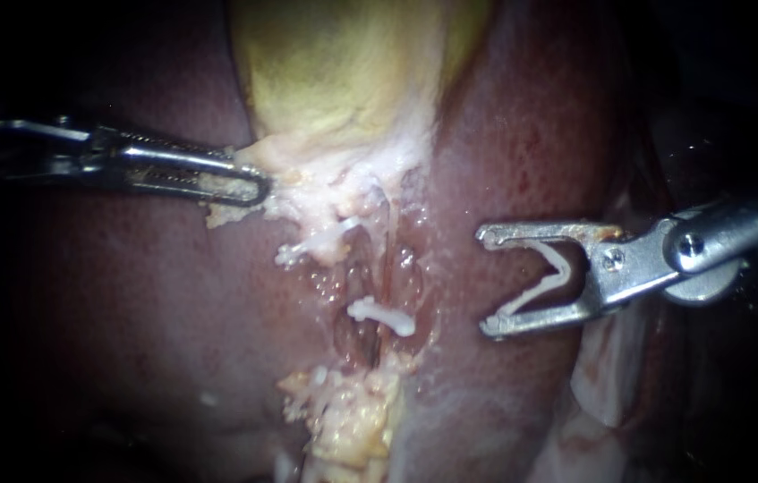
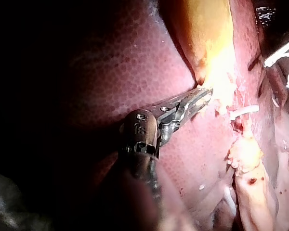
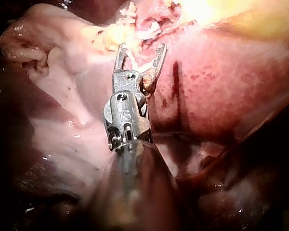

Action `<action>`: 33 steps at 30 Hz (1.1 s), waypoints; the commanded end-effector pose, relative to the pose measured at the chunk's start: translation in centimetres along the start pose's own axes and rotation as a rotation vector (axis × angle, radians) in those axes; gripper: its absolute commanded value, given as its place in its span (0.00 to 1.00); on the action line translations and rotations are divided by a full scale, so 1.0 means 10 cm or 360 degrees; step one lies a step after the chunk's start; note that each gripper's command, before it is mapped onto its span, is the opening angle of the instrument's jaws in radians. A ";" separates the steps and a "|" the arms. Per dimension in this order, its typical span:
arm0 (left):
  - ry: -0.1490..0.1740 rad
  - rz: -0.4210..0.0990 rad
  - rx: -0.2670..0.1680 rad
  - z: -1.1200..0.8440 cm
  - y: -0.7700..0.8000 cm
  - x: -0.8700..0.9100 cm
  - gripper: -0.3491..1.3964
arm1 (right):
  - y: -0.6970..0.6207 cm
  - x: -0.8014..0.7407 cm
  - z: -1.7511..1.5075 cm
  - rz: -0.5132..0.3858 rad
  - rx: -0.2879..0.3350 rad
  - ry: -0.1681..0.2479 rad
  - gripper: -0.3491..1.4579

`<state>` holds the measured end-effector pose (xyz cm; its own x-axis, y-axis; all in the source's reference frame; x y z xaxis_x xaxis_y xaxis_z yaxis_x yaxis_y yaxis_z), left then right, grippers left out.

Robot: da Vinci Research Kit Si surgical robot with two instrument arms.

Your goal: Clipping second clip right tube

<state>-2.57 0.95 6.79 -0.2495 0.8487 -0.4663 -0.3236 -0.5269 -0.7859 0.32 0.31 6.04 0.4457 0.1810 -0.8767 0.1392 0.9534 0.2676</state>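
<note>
Dark red liver [image 1: 128,304] fills most of the scene. At the far middle lies the yellow-green gallbladder [image 1: 343,72]. Below its near end is some pale tissue [image 1: 307,179], white and ragged.

My left instrument [image 1: 258,188] comes in from the left. Its jaws are pressed close and pinch the edge of the pale tissue. The left wrist view shows the same bite [image 2: 206,93], right at the bright yellow end of the gallbladder.

Near from the pale tissue there is a wet, open groove in the liver. Thin tubes [image 1: 389,255] run down through it, from far to near. I cannot tell for sure which one is the right tube. A small shut clip [image 1: 381,315], white, lies across a tube in the groove. Nearer still sits a lump of yellow fat [image 1: 347,420].

My right instrument [image 1: 484,281] comes in from the right. Its jaws are spread wide. Between them sits an open clip [image 1: 550,279], white and bent like a V, and it touches both jaws. The jaws point at the groove but stay apart from the tubes, over bare liver just to the right. In the right wrist view the jaws [image 3: 141,48] also stand wide.
</note>
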 end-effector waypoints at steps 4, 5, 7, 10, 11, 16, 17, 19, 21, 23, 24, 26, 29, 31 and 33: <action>-0.0001 -0.0002 -0.0004 -0.005 0.002 0.002 0.00 | 0.000 0.000 0.000 0.0001 0.0000 0.0000 0.47; -0.0002 -0.0003 -0.0006 -0.007 0.003 0.003 0.00 | 0.000 0.000 0.000 0.0001 0.0000 0.0000 0.47; -0.0005 -0.0006 -0.0013 -0.015 0.005 0.006 0.00 | 0.000 0.000 0.000 0.0001 0.0000 0.0000 0.47; -0.0003 -0.0012 -0.0011 -0.034 0.010 0.012 0.00 | 0.000 0.000 0.000 0.0000 0.0000 0.0000 0.47; -0.0004 -0.0014 -0.0001 -0.040 0.011 0.014 0.00 | 0.000 0.000 0.000 0.0001 0.0000 0.0000 0.47; 0.0015 -0.0015 0.0014 -0.056 0.010 0.022 0.00 | 0.000 0.000 0.001 0.0001 -0.0001 0.0000 0.47; 0.0015 -0.0015 0.0014 -0.055 0.010 0.022 0.00 | 0.000 0.001 0.002 0.0001 -0.0001 0.0000 0.47; 0.0020 -0.0016 0.0013 -0.055 0.011 0.022 0.00 | 0.000 0.001 0.003 0.0029 -0.0003 0.0000 0.47; 0.0024 -0.0016 0.0011 -0.055 0.012 0.022 0.00 | 0.001 0.003 0.010 0.0087 0.0006 0.0003 0.47; 0.0024 -0.0016 0.0011 -0.056 0.013 0.022 0.00 | 0.000 0.004 0.016 0.0151 0.0010 0.0005 0.47; 0.0024 -0.0016 0.0011 -0.057 0.014 0.021 0.00 | -0.001 0.004 0.021 0.0198 0.0019 0.0017 0.47; 0.0024 -0.0017 0.0012 -0.059 0.016 0.021 0.00 | -0.002 0.004 0.028 0.0289 0.0042 0.0027 0.46; 0.0028 -0.0019 0.0009 -0.059 0.017 0.023 0.00 | -0.004 0.001 0.042 0.0373 0.0089 0.0038 0.46; 0.0033 -0.0020 0.0008 -0.059 0.018 0.024 0.00 | -0.006 -0.002 0.053 0.0460 0.0100 0.0037 0.46; 0.0033 -0.0021 0.0009 -0.059 0.019 0.024 0.00 | -0.004 -0.003 0.066 0.0533 0.0090 0.0037 0.46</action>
<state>-2.15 1.08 6.28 -0.2263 0.8564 -0.4640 -0.3322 -0.5157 -0.7897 0.93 0.10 6.34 0.4533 0.5118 -0.7298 0.0224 0.8120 0.5833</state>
